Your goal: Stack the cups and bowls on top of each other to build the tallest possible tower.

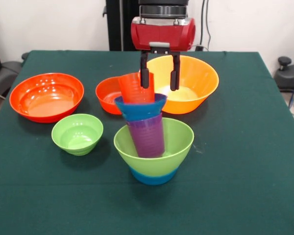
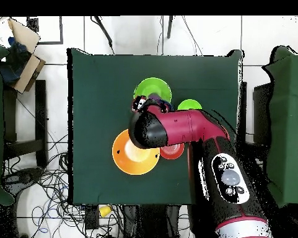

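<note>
The tower stands at the table's middle front: a light blue bowl as base, a light green bowl nested on it, a purple cup standing in that, a dark blue bowl on the purple cup, and an orange-red cup on top. My gripper hangs at the right edge of the top cup. It is open, and one finger overlaps the cup's right edge. The yellow cup is out of view. In the overhead view the arm covers most of the tower, and only the green bowl shows clearly.
A large yellow-orange bowl and a medium red-orange bowl sit behind the tower. A large red-orange bowl is at the left. A small light green bowl is left of the tower.
</note>
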### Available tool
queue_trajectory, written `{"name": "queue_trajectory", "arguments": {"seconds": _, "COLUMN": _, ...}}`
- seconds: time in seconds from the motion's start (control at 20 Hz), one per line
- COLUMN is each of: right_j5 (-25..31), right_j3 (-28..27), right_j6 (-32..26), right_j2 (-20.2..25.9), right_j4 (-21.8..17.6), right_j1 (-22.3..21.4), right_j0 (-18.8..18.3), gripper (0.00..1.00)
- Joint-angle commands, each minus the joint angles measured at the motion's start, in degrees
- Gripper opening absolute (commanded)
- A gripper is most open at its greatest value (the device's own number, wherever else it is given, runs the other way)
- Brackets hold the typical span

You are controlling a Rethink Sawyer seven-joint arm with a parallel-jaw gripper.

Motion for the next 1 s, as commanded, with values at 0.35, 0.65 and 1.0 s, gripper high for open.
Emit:
{"name": "queue_trajectory", "arguments": {"seconds": 0.35, "right_j5": 0.25, "right_j3": -1.66, "right_j6": -1.06, "right_j2": 3.32, "right_j4": -1.01, "right_j1": 3.87, "right_j0": 1.81, "gripper": 1.0}}
{"name": "queue_trajectory", "arguments": {"seconds": 0.65, "right_j5": 0.59, "right_j3": -1.62, "right_j6": -0.88, "right_j2": 2.77, "right_j4": -1.04, "right_j1": 3.8, "right_j0": 2.01, "gripper": 1.0}}
{"name": "queue_trajectory", "arguments": {"seconds": 1.0, "right_j5": 3.12, "right_j3": 3.06, "right_j6": -0.76, "right_j2": 2.39, "right_j4": 0.15, "right_j1": 0.05, "right_j0": 1.29, "gripper": 1.0}}
